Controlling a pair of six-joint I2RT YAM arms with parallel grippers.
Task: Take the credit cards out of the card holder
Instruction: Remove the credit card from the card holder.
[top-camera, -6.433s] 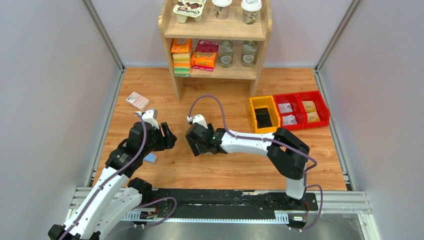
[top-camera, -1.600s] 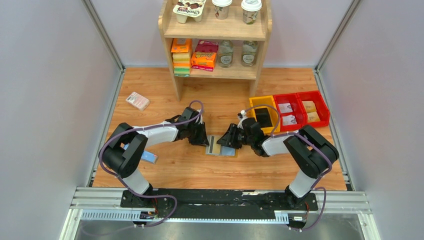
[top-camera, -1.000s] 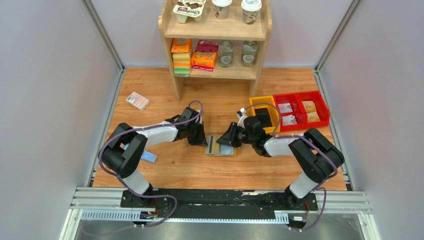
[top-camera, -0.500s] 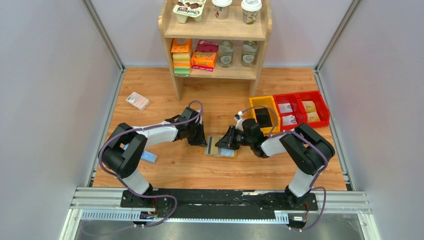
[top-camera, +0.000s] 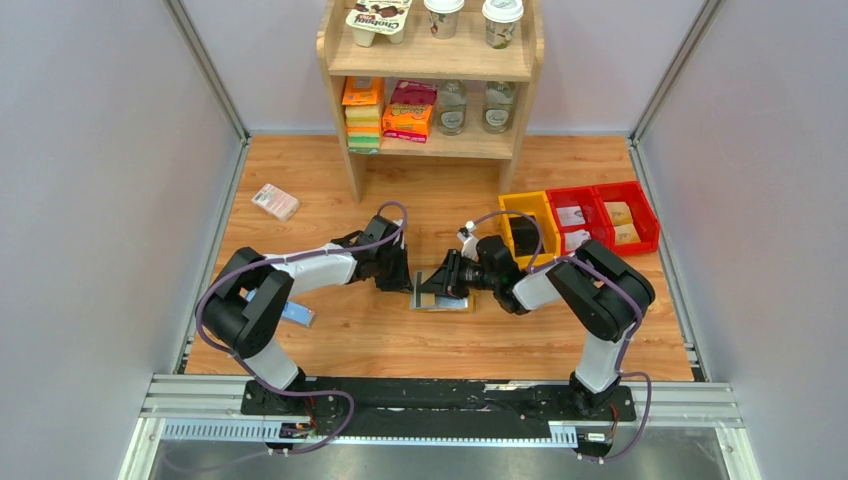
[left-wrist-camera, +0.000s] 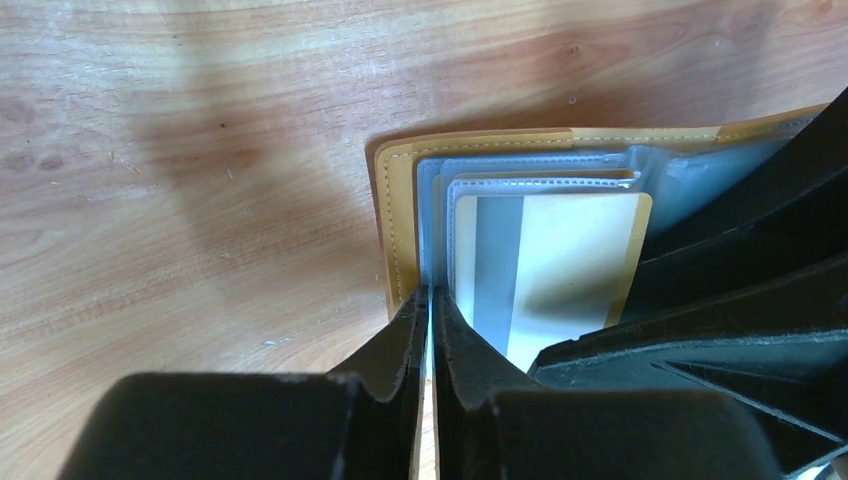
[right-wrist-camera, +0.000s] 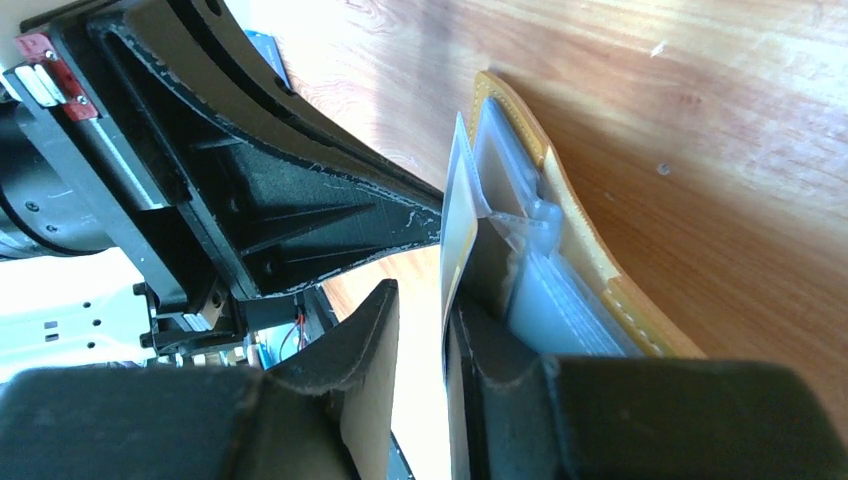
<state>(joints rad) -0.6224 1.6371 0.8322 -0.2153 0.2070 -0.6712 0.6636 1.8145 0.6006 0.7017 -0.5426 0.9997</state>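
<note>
The card holder is seen tan-brown, pale-stitched, with grey-blue panels. Its card is cream, grey-striped toward 9 o'clock. The left claw is coloured black; the bench is grained orange-brown.

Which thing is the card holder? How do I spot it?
Look in front of the wooden shelf, at the middle of the table, where the left hand and right hand meet. The card holder lies open there: flat, tan, with grey-blue pockets, unlike the blue bar or pink-white packet.

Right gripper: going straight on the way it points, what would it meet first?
Probably the left gripper, close ahead at the card holder's far edge; a card stands between the right gripper's jaws.
</note>
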